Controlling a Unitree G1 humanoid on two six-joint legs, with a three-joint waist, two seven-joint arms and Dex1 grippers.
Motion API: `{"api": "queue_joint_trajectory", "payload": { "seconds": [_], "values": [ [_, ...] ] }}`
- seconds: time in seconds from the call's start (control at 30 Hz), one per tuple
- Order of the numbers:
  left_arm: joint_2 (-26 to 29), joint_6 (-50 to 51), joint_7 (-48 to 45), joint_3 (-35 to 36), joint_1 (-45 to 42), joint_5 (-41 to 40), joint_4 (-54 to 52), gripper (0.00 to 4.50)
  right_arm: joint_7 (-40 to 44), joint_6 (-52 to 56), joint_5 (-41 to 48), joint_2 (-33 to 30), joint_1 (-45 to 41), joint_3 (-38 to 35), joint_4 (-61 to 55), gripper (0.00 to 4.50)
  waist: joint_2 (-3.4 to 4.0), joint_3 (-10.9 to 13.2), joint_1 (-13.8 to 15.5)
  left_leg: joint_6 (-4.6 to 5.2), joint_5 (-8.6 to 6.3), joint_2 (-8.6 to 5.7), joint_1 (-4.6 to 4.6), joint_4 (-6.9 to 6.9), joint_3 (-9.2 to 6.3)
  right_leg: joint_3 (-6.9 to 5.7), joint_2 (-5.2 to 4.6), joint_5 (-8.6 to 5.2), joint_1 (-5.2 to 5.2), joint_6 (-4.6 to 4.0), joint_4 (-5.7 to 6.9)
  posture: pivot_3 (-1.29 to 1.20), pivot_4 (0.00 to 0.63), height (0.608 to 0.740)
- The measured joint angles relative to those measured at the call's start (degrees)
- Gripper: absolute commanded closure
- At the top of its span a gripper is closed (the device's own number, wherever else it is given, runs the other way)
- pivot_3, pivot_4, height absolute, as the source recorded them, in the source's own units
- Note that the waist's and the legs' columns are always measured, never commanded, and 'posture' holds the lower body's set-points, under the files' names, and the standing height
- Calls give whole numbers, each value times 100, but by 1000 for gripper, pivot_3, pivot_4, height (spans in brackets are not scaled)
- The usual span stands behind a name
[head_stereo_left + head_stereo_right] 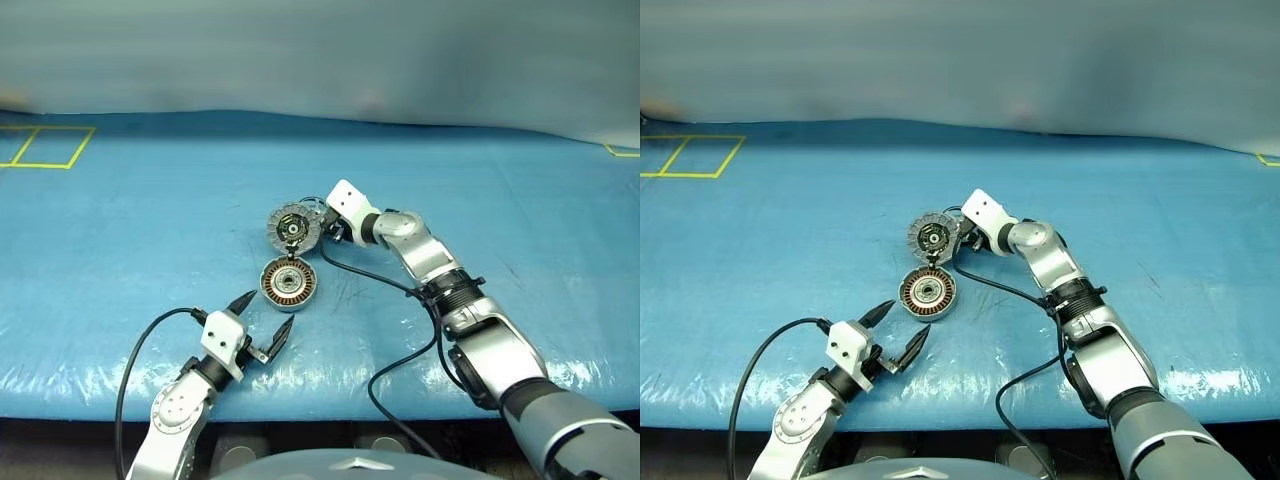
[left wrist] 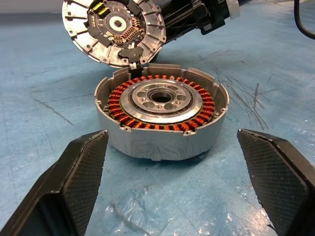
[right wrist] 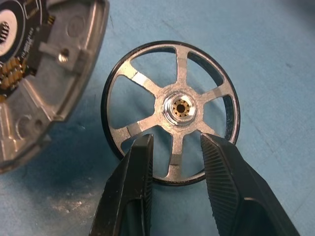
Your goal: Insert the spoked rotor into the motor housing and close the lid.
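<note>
The motor housing (image 2: 162, 98) sits open on the blue mat, with copper coils ringing its silver centre. Its lid (image 2: 115, 29) stands tilted back from the far edge, its inner face showing. The spoked rotor (image 3: 171, 112) lies flat on the mat right beside the lid (image 3: 44, 73). My right gripper (image 3: 175, 142) hangs over the rotor, open, one spoke between its fingertips with a gap on each side. My left gripper (image 1: 270, 310) is wide open, just short of the housing (image 1: 288, 284) on the near side, and holds nothing.
The blue mat (image 1: 120, 250) covers the table up to its front edge, close to me. Yellow tape squares (image 1: 45, 147) mark the far left, and a yellow corner (image 1: 622, 152) the far right. Black cables (image 1: 400, 350) trail from both wrists across the mat.
</note>
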Motion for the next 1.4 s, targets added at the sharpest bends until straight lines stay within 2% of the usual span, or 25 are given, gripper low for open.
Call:
{"api": "queue_joint_trajectory", "payload": {
  "seconds": [0.3, 0.4, 0.5, 0.73, 1.0, 1.23, 1.33, 1.4],
  "values": [
    [1, -56, 64, 0, -4, 28, 0, 0, 46, 29, -139, 92, -77, -108, 277, 2910, 5, -3, -14, 0, 0, 0, 17, 1, 0, 1, 1, -6, 15, 7, 3, 0, 150, 740],
    [1, -57, 62, -2, -32, 29, 0, 0, 60, 30, -207, 115, 9, -104, 216, 3548, 4, -6, -16, 0, 0, 1, 25, 2, 0, 1, 1, -6, 21, 8, 3, 0, 150, 740],
    [1, -56, 58, -12, -55, 29, 0, 0, 89, 122, -237, 172, 206, -85, 56, 4469, 7, -8, -25, 1, 1, 1, 26, 4, 1, 2, 1, -6, 21, 9, 5, 0, 150, 740],
    [-7, -56, 53, -50, -89, 28, 0, 0, 4, 349, -270, 250, 488, -141, -414, 4469, 11, -13, -32, 1, 1, 2, 28, 2, 1, 3, 2, -7, 20, 8, 8, 0, 150, 740],
    [-19, -38, 48, -60, -76, 25, -6, 0, -912, 1345, -366, 325, 1298, -458, -1890, 4469, 11, -12, 36, 1, 1, -1, 15, 2, 0, 5, 2, -8, 12, 7, 6, 0, 150, 740],
    [-13, -19, -76, -108, -148, -22, -1, 0, -1484, 3141, -752, -280, 2136, -881, -3937, 4469, 19, -6, 91, 0, 1, 0, -1, 0, 1, 6, 2, -8, -9, 6, 4, 0, 150, 740],
    [-4, -8, -166, -152, -286, -44, 2, 0, -1133, 3861, -774, -852, 2396, -727, -4934, 4469, 20, -5, 85, 1, 1, 0, -3, 0, 1, 6, 2, -9, -9, 6, 1, 0, 150, 740],
    [26, 38, -210, -154, -343, -65, 6, 0, -555, 4300, -647, -1585, 2584, -369, -5750, 4469, 20, -4, 86, 1, 0, 0, -6, 0, 1, 6, 1, -10, -10, 5, -2, 0, 150, 740]
  ]
}}
